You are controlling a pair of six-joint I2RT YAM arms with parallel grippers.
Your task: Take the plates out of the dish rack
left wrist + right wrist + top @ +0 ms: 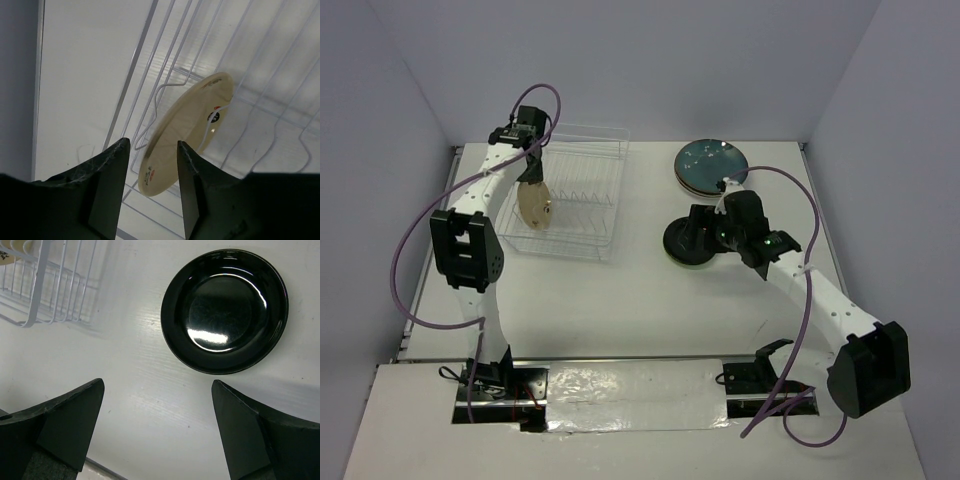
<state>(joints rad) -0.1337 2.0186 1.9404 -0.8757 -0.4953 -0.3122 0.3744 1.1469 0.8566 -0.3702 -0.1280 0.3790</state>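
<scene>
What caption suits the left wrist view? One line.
Left claw poised at the rim of a tan plate standing in the wire dish rack.

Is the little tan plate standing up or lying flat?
Standing up, leaning. The tan plate rests on its edge in the dish rack, the left gripper straddling its rim.

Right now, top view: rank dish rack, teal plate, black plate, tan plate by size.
1. dish rack
2. teal plate
3. black plate, partly hidden, so unsure versus teal
4. tan plate, tilted

No text can be read anywhere. The tan plate (pixel 186 131) carries small printed marks, too blurred to read.
</scene>
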